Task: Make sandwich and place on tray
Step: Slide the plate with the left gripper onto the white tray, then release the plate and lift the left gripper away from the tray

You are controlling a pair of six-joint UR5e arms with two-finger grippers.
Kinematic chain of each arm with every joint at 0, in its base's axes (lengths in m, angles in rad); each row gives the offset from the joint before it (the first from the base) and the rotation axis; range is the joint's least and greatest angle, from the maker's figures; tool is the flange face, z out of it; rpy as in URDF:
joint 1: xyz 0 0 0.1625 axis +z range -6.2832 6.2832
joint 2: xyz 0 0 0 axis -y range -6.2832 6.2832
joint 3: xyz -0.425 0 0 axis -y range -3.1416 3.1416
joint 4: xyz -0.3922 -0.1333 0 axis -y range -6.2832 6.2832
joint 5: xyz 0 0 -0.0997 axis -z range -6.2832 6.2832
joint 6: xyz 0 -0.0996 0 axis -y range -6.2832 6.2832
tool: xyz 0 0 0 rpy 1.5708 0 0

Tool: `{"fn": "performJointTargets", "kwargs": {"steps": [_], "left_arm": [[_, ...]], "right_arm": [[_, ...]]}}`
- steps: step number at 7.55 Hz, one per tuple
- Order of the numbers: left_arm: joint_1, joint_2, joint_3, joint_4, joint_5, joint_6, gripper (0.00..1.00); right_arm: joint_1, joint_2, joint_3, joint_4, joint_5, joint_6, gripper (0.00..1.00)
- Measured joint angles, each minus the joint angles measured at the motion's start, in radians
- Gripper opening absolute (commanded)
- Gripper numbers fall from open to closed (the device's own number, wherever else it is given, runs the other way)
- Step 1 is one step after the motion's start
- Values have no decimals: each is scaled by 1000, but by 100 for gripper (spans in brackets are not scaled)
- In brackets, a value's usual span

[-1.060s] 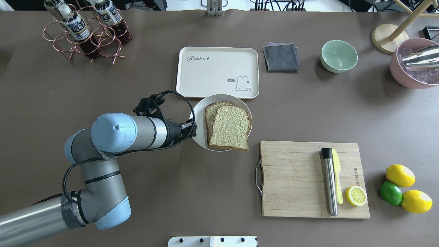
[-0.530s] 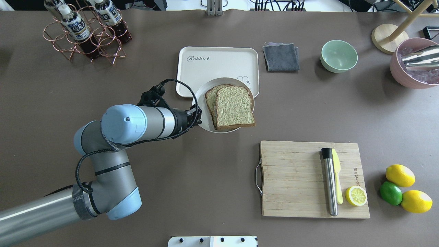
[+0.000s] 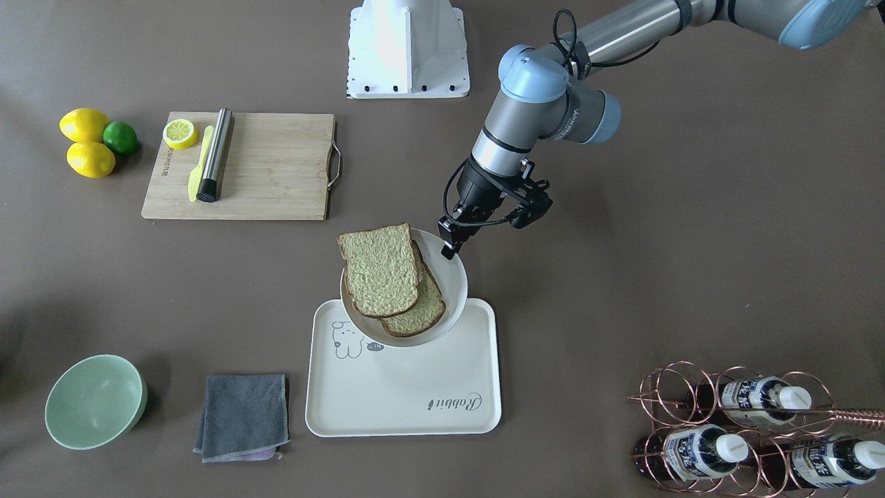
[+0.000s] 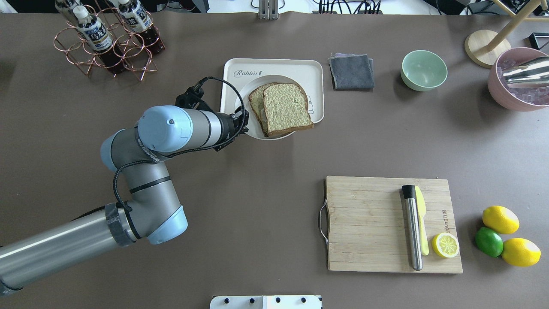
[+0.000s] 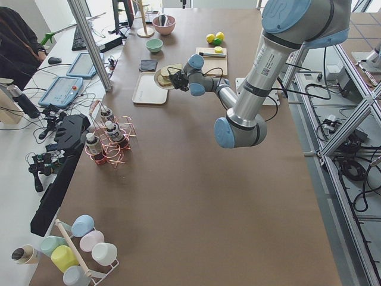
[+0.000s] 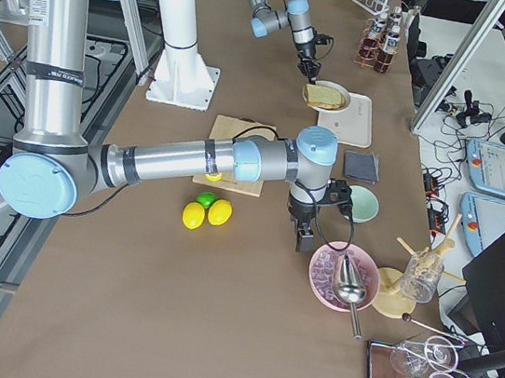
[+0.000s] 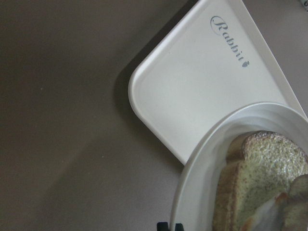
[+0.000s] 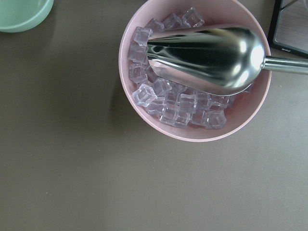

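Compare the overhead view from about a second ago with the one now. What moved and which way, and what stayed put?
The left gripper, keeping its hold on the rim of the plate, carried the plate and the sandwich away from the robot, from the tray's near edge to largely over the tray. The tray, cutting board, grey cloth and green bowl stayed put.

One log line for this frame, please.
left gripper: shut on plate rim | plate: partly over tray | sandwich: on plate | right gripper: near ice bowl, state unclear
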Motion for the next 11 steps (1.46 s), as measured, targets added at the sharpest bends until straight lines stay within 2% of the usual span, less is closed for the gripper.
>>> {"fn": "performJointTargets", "kwargs": {"steps": [6, 11], "left_arm": [[-81, -171, 258, -9, -1, 9, 0], [-82, -202, 342, -54, 6, 10, 0]], "right_arm": [[0, 6, -19, 0, 32, 2, 100], [0, 6, -21, 0, 39, 3, 100]]}}
